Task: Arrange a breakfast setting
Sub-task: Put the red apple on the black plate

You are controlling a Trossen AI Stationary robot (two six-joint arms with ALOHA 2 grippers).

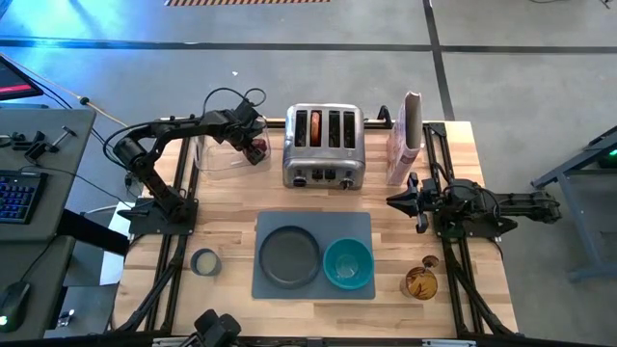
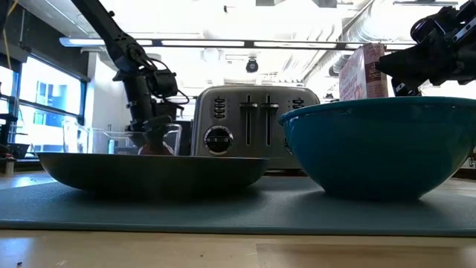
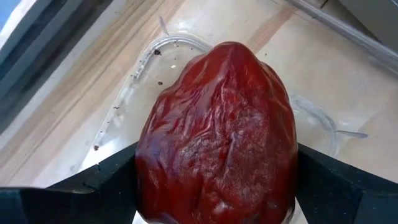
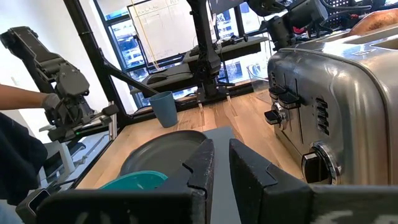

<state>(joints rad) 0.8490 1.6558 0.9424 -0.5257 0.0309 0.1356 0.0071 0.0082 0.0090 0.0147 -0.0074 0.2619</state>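
Left wrist view shows the left pincer open-jawed around the dark-red food lump near the table's far-left edge; close squarely, gently. Right pincer rests clenched.

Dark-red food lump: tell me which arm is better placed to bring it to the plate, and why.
Left. The left claw already brackets the dark-red food lump inside the clear container, left of the toaster. The right claw waits shut, right of the toaster. The plate sits empty.
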